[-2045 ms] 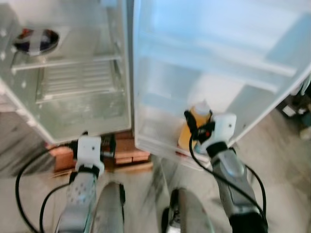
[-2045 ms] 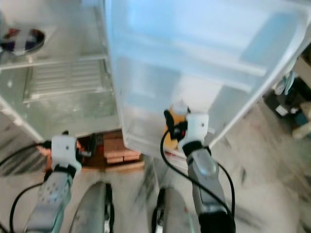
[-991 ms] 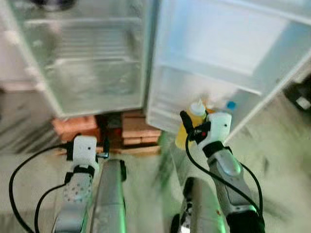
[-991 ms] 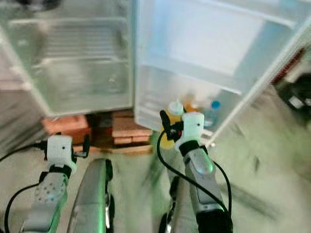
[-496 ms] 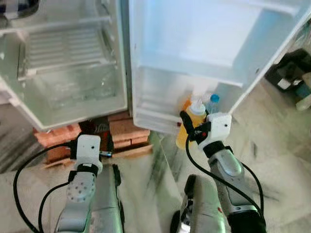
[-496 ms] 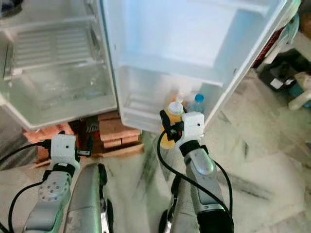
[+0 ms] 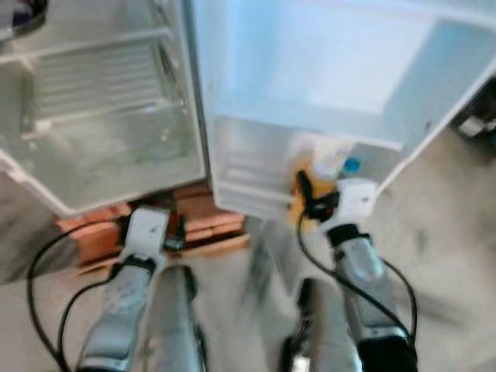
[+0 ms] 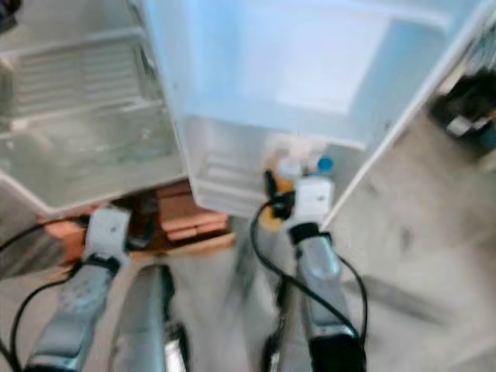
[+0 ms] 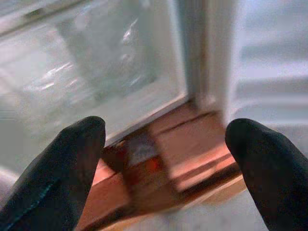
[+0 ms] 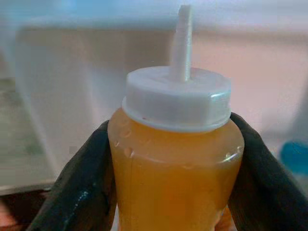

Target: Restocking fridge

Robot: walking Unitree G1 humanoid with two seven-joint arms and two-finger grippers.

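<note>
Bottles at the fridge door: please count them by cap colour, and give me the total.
White cap: 1, the orange squeeze bottle held in the right gripper.
Blue cap: 1, the blue-capped bottle standing in the lower door shelf.
Total: 2 bottles. The views are blurred, so a further bottle behind these cannot be ruled out.

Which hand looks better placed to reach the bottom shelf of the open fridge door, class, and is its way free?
Probably the right hand: it is up against the bottom door shelf, shut on the orange squeeze bottle. A blue-capped bottle already stands there, so room looks tight. The left hand hangs low by the bricks.
</note>
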